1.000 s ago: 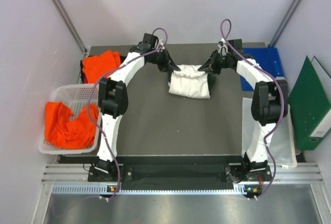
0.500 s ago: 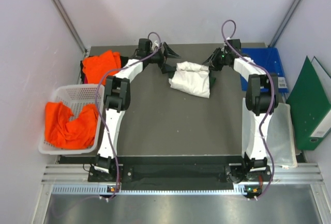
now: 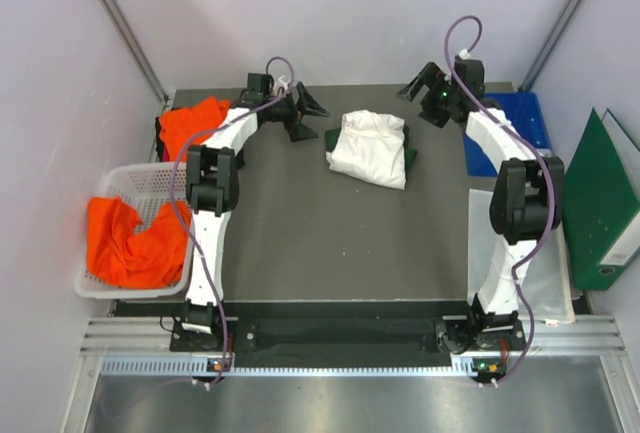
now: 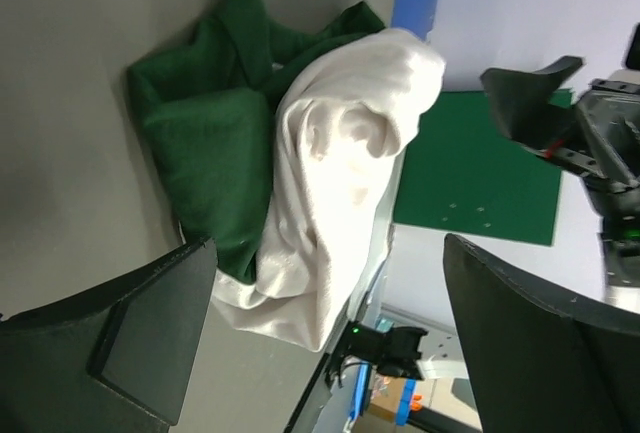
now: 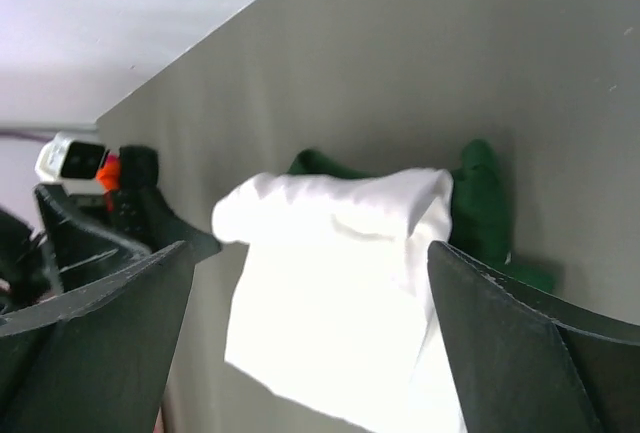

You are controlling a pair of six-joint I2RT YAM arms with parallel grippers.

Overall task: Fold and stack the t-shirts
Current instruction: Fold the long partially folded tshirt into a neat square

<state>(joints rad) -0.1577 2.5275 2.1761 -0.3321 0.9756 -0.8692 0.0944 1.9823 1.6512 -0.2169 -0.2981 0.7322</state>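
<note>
We see the bundled white t-shirt (image 3: 370,148) at upper centre of the tabletop (image 3: 340,243), between two empty, wide-apart claws: left claw (image 3: 311,121) just to its left, right claw (image 3: 416,85) just to its upper right, about equally near.

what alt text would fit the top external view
Seen from above, a roughly folded white t-shirt lies at the far middle of a dark table, flanked by the left fingers and right fingers, open and clear of it. At left sit orange t-shirts, one in a white basket.

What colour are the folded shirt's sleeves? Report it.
Dark green cloth sleeves; clearest in left wrist view.
</note>
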